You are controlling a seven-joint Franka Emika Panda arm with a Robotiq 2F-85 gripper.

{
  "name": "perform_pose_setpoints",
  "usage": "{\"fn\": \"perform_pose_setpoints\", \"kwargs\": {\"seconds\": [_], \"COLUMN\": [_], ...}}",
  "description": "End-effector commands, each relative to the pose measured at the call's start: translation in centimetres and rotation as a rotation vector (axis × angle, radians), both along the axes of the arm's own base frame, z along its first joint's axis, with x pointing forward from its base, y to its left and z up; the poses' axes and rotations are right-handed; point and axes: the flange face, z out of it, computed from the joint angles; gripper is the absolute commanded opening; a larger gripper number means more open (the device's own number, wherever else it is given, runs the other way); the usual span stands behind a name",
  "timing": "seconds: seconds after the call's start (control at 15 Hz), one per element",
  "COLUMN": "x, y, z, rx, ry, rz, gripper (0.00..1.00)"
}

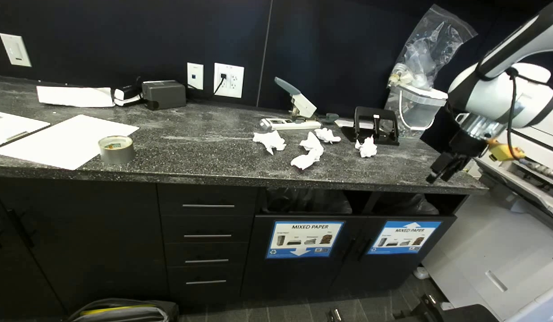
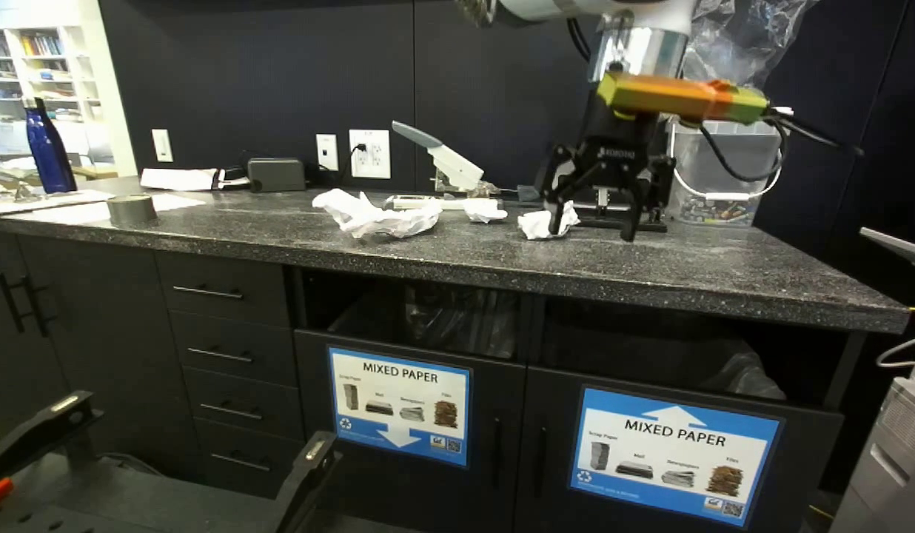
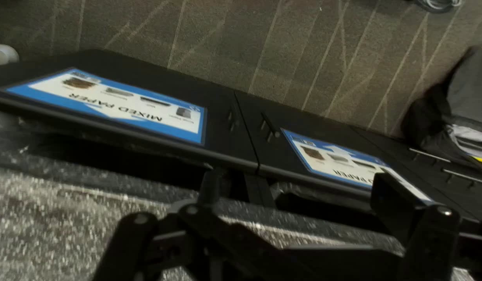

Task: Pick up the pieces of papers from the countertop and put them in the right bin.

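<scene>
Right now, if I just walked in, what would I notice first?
Probably the crumpled white papers, bright on the dark countertop near a large stapler. Next, the black gripper, hanging open to their right in an exterior view. Below the countertop, two blue-bordered MIXED PAPER signs also stand out, their arrows pointing opposite ways.

Pincer (image 2: 591, 231) downward beneath the arm (image 1: 493, 98), jaws wide apart.

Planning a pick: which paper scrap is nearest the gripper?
The rightmost paper scrap in both exterior views, in front of the hole punch; the others lie farther left, away from the gripper.
</scene>
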Motion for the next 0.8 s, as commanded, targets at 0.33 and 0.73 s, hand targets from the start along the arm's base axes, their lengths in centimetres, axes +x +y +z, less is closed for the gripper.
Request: {"fn": "perform_pose_setpoints", "kwargs": {"seconds": [0.33, 0.73], "x": [12.3, 19.6], "y": [3.9, 2.3], "z": [13.4, 9.4], "rx": [0.138, 0.082], "ry": [-0.082, -0.163], "rz": [-0.104, -0.301], "gripper": [1.0, 1.0]}}
